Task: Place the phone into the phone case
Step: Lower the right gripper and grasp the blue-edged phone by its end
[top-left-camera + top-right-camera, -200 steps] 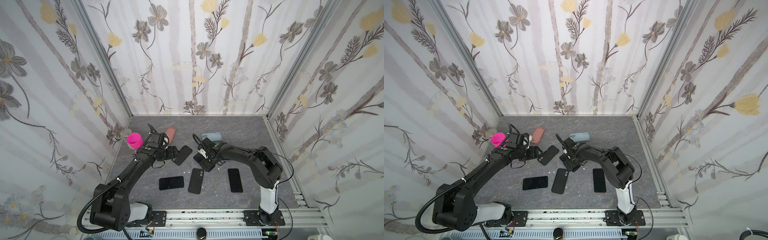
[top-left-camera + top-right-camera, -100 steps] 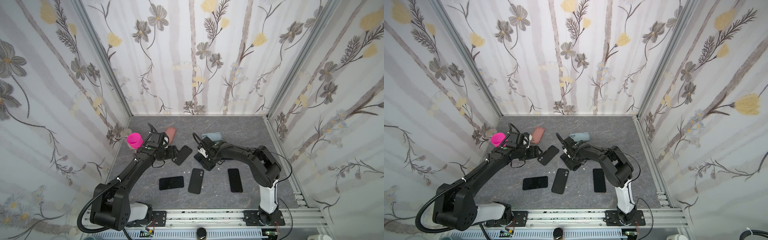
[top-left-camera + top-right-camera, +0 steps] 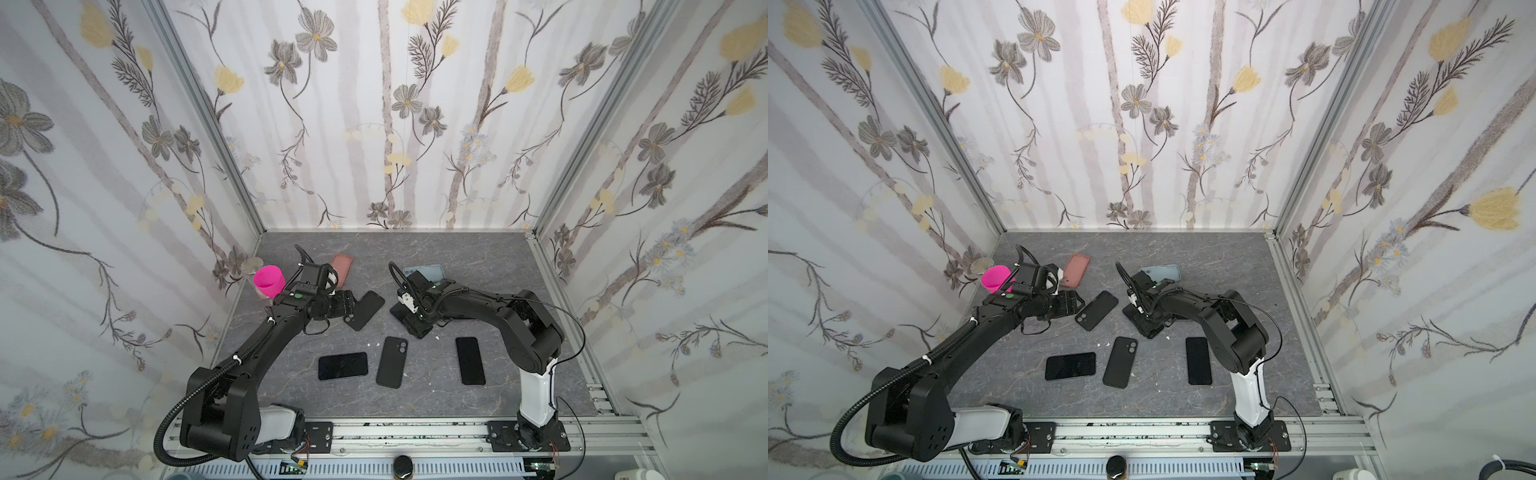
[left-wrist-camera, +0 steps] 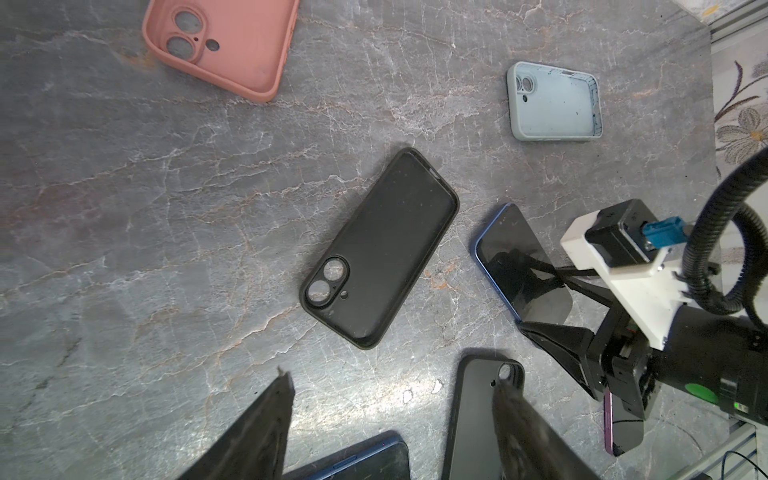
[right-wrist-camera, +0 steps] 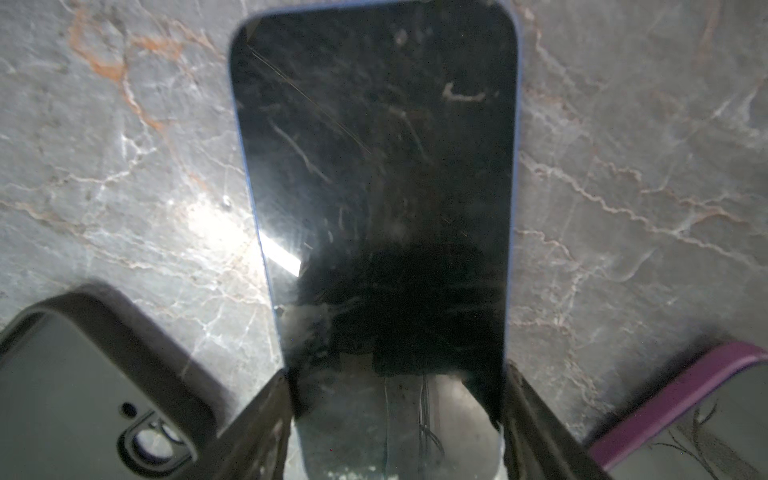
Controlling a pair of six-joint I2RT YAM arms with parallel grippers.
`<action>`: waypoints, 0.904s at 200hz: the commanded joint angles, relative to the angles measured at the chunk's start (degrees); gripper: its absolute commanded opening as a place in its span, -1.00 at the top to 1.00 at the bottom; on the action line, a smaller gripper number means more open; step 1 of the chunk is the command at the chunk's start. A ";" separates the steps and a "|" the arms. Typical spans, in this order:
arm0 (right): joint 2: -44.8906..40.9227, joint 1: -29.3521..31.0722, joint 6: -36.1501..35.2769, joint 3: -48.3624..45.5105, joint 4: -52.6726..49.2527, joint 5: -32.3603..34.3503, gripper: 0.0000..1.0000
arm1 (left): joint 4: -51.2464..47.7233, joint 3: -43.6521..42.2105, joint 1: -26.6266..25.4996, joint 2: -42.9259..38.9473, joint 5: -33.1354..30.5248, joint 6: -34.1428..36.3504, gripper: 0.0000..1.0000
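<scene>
**Desk:** Where was the phone at that moment?

**Photographer:** The blue-edged phone (image 5: pixel 374 187) lay flat, screen up, on the marbled grey table (image 3: pixel 478 257), near its middle. The right gripper (image 5: pixel 397 380) was lowered over one end. Its fingers (image 5: pixel 266 424) pressed against the phone's two long edges, pinching it across its width.

**Desk:** And the case?

**Photographer:** An empty black case (image 4: pixel 378 249) lay open side up near the phone, not touching it, as the left wrist view showed. The left gripper (image 4: pixel 392 395) hung over the table close by, its fingers spread wide.

**Desk:** What else was in shot?

**Photographer:** A pink case (image 3: pixel 341 268) and a pale blue case (image 3: pixel 424 272) lay toward the back wall, both open side up. Nearer the front rail, in both top views, three more items lay in a loose row. They were a dark-screened phone (image 3: pixel 343 365), a second black case (image 3: pixel 390 361) with its camera cut-out showing, and a purple-edged phone (image 3: pixel 469 359). A pink cup (image 3: pixel 269 281) stood at the table's left edge, beside the left arm.
</scene>
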 commanded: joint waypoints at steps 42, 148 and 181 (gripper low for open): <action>-1.36 -0.21 -1.92 -1.55 -0.80 1.90 0.04 | -0.02 1.56 -0.10 0.67 -0.49 0.24 -0.51; -5.59 -0.25 -3.75 -3.75 2.57 2.04 0.27 | -0.29 4.24 -0.62 2.64 -0.45 0.25 -0.49; -7.33 -0.21 -4.56 -4.41 3.45 2.12 0.29 | -0.24 5.45 -0.90 3.29 -0.18 0.25 -0.50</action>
